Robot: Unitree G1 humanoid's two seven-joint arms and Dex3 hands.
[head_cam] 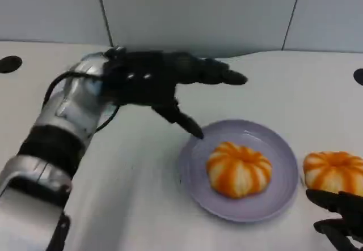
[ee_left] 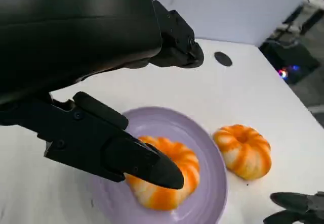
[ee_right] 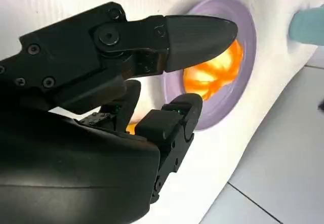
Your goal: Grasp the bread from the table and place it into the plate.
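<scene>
A lavender plate [head_cam: 249, 132] lies on the white table right of centre, with an orange-and-white striped bread [head_cam: 238, 169] in it. A second striped bread [head_cam: 333, 171] sits on the table just right of the plate. My left hand [head_cam: 153, 84] hovers behind and left of the plate, fingers spread and holding nothing, one fingertip over the plate's far-left rim. My right hand [head_cam: 340, 214] is low at the front right, fingers apart, just in front of the second bread. The left wrist view shows my left hand [ee_left: 91, 47], the plate [ee_left: 202, 143], both breads [ee_left: 172, 183] [ee_left: 243, 150] and my right hand [ee_left: 298, 206].
Dark round holes mark the table at the far left [head_cam: 8, 64] and far right [head_cam: 358, 75]. A grey panelled wall stands behind the table. In the right wrist view my right hand [ee_right: 126, 107] is over the table near its edge, with the grey panelled wall beyond.
</scene>
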